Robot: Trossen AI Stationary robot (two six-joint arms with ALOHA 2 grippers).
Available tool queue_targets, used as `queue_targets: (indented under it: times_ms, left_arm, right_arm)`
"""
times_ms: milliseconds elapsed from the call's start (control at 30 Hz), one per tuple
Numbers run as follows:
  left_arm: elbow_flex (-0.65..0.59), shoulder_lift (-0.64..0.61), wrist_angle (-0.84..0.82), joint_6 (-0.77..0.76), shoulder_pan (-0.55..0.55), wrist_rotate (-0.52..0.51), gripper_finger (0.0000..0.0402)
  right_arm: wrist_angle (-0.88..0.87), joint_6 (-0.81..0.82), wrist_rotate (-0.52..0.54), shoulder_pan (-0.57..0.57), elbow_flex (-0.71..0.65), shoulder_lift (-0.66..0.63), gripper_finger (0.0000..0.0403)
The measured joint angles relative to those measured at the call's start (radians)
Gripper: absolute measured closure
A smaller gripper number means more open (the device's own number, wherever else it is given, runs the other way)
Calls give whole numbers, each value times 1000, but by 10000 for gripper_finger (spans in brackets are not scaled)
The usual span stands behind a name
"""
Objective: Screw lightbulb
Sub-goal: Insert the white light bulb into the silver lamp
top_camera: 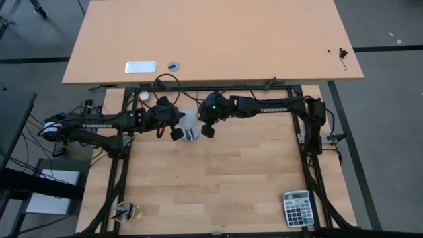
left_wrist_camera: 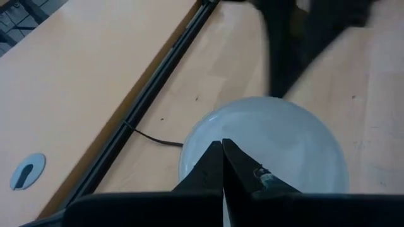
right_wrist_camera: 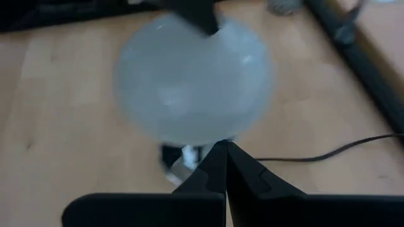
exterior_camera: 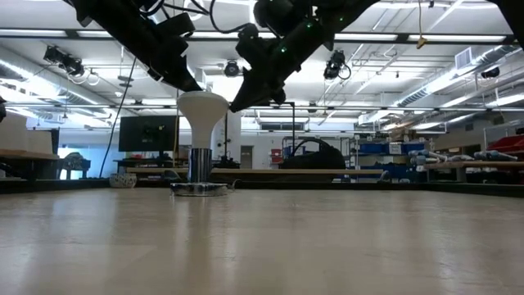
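White and thin-shelled, the lightbulb looks light, rigid, smooth and breakable. It stands upright, screw base down in the socket, near the middle of the tabletop's far edge. Best hold, I judge, is a gentle pinch across the wide round head (too hard risks cracking it). The left gripper and right gripper are both clenched, fingers together, holding nothing, tips flanking the bulb's head; whether they touch it is unclear.

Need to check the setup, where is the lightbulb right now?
High view: the lightbulb stands upright in the socket at the table's back middle, between both shut grippers.
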Motion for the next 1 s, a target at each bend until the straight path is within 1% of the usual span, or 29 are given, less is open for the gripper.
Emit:
queue_targets:
  times_ms: [133, 200, 300, 400, 533, 767, 1000]
  left_arm:
    - [0, 2, 4, 0, 1, -7, 402]
    - [0, 2, 5, 2, 0, -8, 402]
    - [0, 2, 4, 2, 0, -8, 402]
    - [0, 2, 4, 3, 0, -8, 402]
    - [0, 2, 4, 3, 0, -8, 402]
    - [0, 2, 4, 4, -1, -7, 402]
    - [0, 1, 4, 4, -2, -3, 402]
  right_arm:
    - [-2, -3, -74, 27, 14, 4, 394]
    - [4, -11, -81, 39, 27, 3, 394]
    - [-2, -33, -28, 53, 47, 3, 394]
    - [4, -47, 55, 55, 67, 2, 394]
    - [19, -57, 137, 32, 69, 2, 394]
    - [8, -49, 132, -12, 70, 10, 394]
    - [4, -45, 90, -9, 71, 22, 394]
